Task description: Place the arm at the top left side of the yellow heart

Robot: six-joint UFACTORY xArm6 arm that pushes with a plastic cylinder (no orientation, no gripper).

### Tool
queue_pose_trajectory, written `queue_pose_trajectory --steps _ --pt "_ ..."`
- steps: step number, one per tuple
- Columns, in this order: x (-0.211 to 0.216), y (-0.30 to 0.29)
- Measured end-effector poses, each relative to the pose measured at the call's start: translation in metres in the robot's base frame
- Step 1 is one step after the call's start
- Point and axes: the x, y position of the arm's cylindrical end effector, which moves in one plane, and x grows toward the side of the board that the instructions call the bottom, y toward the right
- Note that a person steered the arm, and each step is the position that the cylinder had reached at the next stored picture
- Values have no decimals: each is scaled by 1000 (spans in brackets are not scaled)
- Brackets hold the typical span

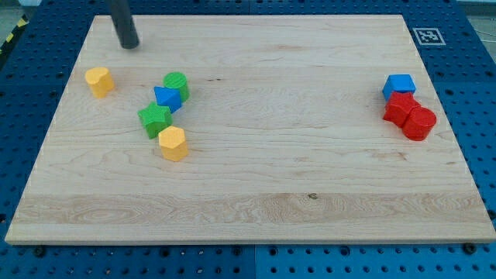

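Note:
The yellow heart [99,80] lies near the board's left edge, in the upper left part of the view. My tip [129,45] rests on the board above it and a little to its right, apart from it by a clear gap. The rod rises out of the view's top. A yellow hexagon [173,143] lies further down and to the right, below a cluster of other blocks.
A green cylinder [177,84], a blue block [167,98] and a green star-like block [155,118] cluster right of the heart. At the view's right sit a blue block [398,85] and two red blocks [401,108] [420,122]. A marker tag [427,36] sits at the board's top right corner.

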Motion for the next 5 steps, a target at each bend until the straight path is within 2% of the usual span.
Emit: queue_pose_trajectory --steps 1,5 --pt "0 -36" --pt "11 -72"
